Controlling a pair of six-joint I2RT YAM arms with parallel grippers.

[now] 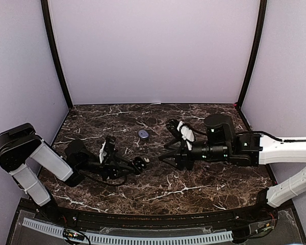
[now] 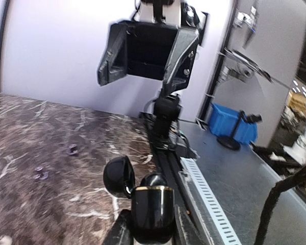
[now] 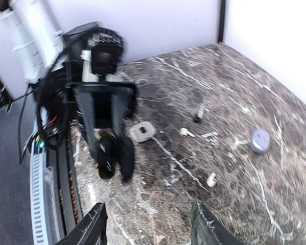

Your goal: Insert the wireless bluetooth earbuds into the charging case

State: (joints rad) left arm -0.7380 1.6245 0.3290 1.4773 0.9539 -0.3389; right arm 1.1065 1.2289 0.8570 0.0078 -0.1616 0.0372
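My left gripper (image 2: 152,230) clamps the open black case (image 2: 152,204). My right gripper (image 3: 150,227) is spread open over the desk (image 3: 234,204), and white earbuds (image 3: 211,179) lie loose nearby.

Dark marbled table (image 1: 194,194) with a small round lilac disc (image 1: 143,133) and scattered white earbuds (image 3: 211,179).

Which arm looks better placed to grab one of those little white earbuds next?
Probably the right: the right gripper is open and empty, with white earbuds on the table ahead of it. The left gripper is shut on the open black case.
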